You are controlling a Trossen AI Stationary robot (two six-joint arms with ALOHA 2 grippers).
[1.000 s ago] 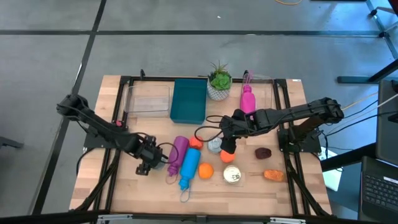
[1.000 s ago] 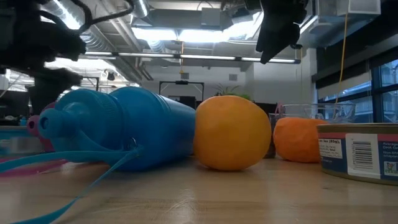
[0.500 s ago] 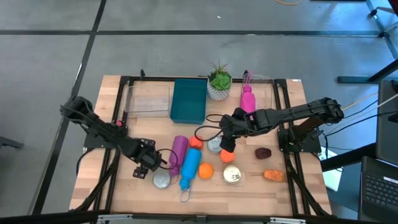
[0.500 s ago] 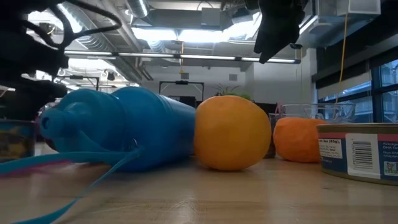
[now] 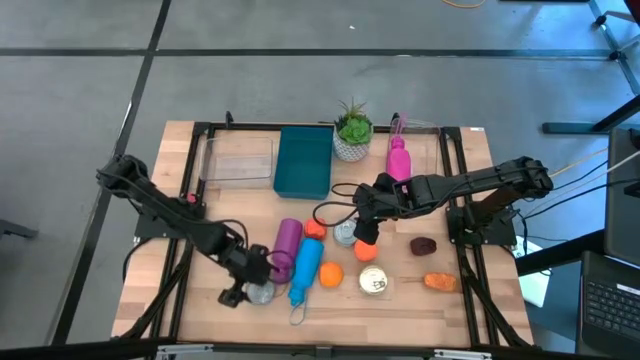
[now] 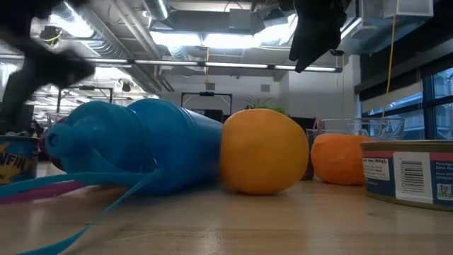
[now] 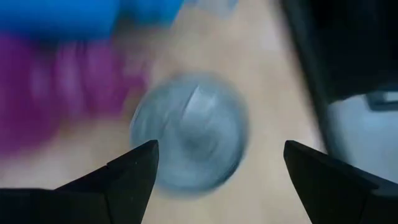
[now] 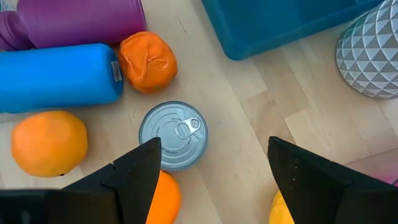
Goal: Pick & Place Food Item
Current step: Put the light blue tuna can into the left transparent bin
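Note:
My left gripper (image 5: 248,283) hangs open near the table's near-left, just over a silver tin can (image 5: 261,292). In the left wrist view the can's lid (image 7: 189,140) shows blurred between my open fingers, apart from both. In the low view the can (image 6: 18,160) stands upright on the table. My right gripper (image 5: 364,236) is open above the table's middle, over a second silver can (image 8: 173,135) that stands on the wood. Beside it lie a crumpled orange item (image 8: 148,61) and an orange (image 8: 50,142).
A blue bottle (image 5: 306,268) and a purple bottle (image 5: 286,243) lie beside the left can. A teal bin (image 5: 305,162), a clear container (image 5: 240,160), a potted plant (image 5: 352,130) and a pink bottle (image 5: 398,160) stand at the far side. A labelled tin (image 5: 375,283) and dark red (image 5: 424,245) and orange-brown (image 5: 438,282) items lie right.
My left gripper has moved toward the table's near edge and now hangs over the silver can. That can did not show a second ago; it appeared standing on the table beside the blue bottle half a second ago.

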